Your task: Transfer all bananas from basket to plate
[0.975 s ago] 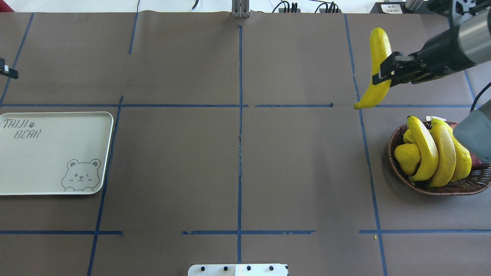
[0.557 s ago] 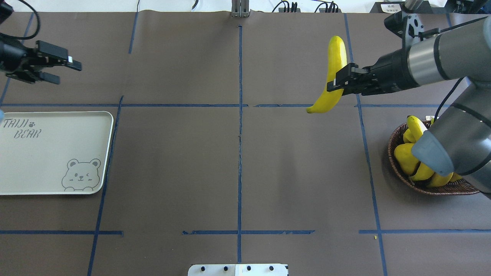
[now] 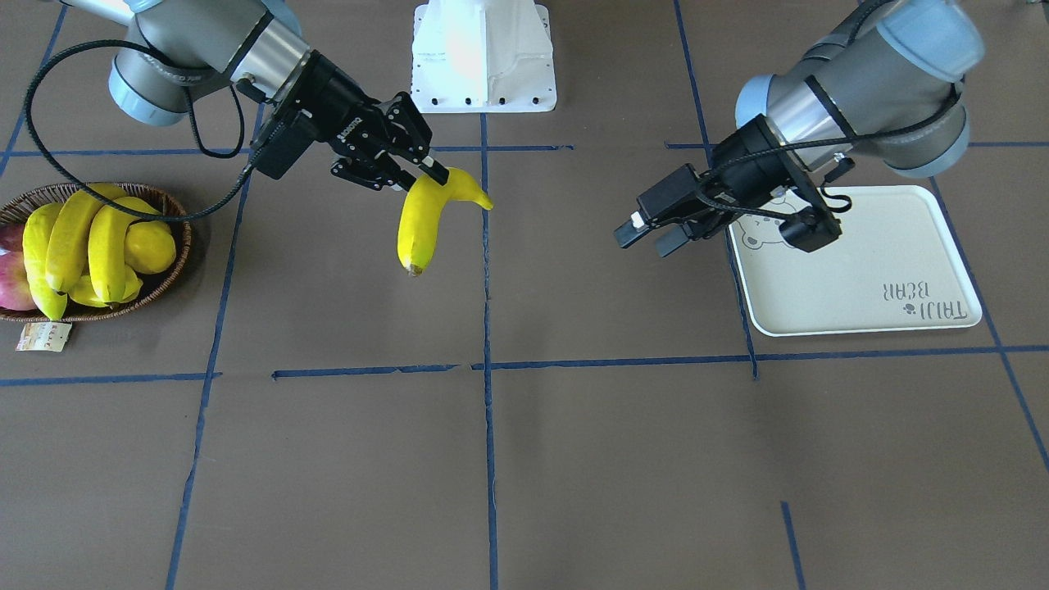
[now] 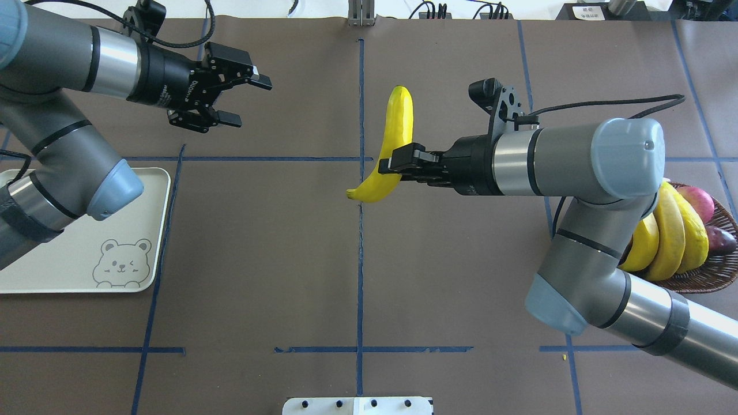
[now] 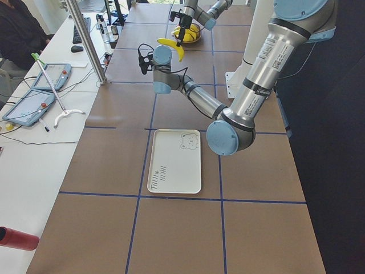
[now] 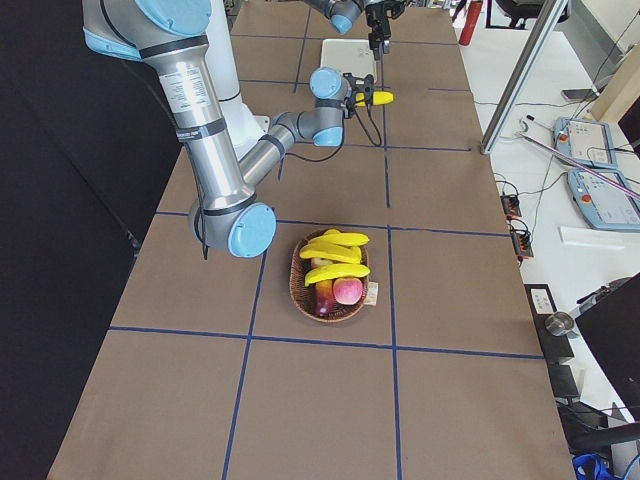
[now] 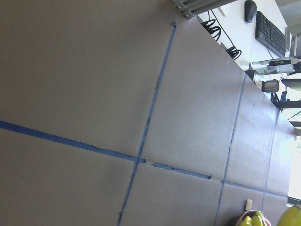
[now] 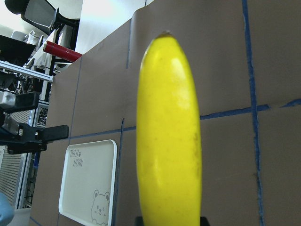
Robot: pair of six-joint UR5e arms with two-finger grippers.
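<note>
My right gripper (image 4: 399, 163) is shut on a yellow banana (image 4: 395, 135), held in the air over the table's centre line, also seen in the front-facing view as the banana (image 3: 418, 221) with the right gripper (image 3: 422, 168). It fills the right wrist view as the banana (image 8: 169, 136). Three more bananas (image 4: 669, 230) lie in the brown wicker basket (image 4: 712, 274) at the far right. My left gripper (image 4: 248, 101) stands open and empty, above the table, left of centre and beyond the cream plate (image 4: 57, 259), which is bare.
A red apple (image 4: 695, 204), a dark purple fruit (image 4: 720, 239) and a round yellow fruit (image 3: 152, 246) share the basket. A paper tag (image 3: 41, 336) lies beside it. The robot's white base (image 3: 483, 53) stands at the table's robot-side edge.
My right gripper has carried the banana leftward from the basket side to the centre line. My left arm has swung in from the left edge toward the centre, gripper still open.
</note>
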